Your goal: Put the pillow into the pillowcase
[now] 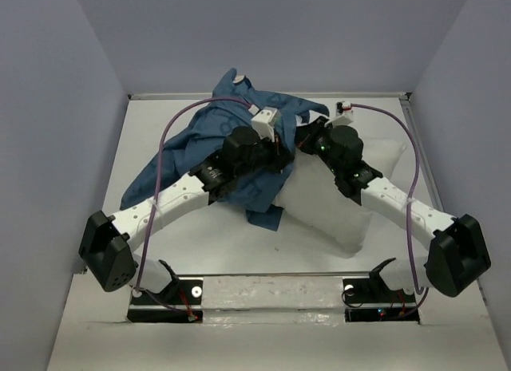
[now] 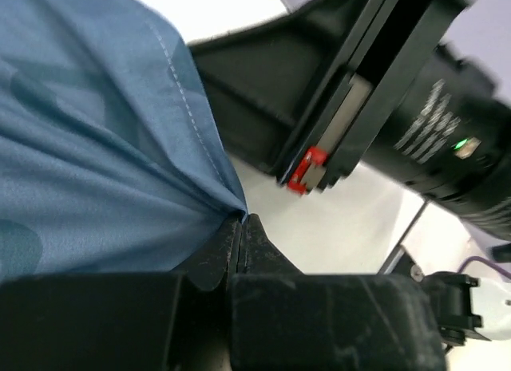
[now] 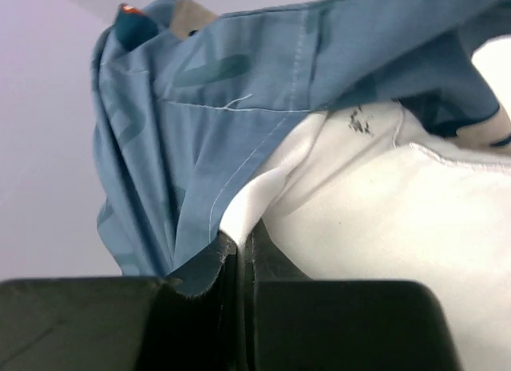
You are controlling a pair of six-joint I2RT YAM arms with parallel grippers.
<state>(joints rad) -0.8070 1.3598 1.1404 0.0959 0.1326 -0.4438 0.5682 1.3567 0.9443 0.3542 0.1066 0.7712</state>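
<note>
Left end effector (image 2: 242, 226) is pressed together on a fold of the pillowcase (image 1: 188, 151). The right end effector (image 3: 239, 239) pinches its stitched hem, with white cloth caught alongside. The pillow (image 1: 339, 211) lies toward the right edge of the bench (image 1: 132, 140), the case bunched over its far-left end. The cloth looks limp, light and likely slippery, so it is best held at the hem. The plump pillow should squash but drag.

Pillow (image 1: 323, 205) L part hidden under pillowcase (image 1: 172, 159); print unreadable.

left arm (image 1: 172, 197) reaching inward, jaws pinched closed; right arm (image 1: 391, 197) reaching inward, jaws pinched closed
</note>
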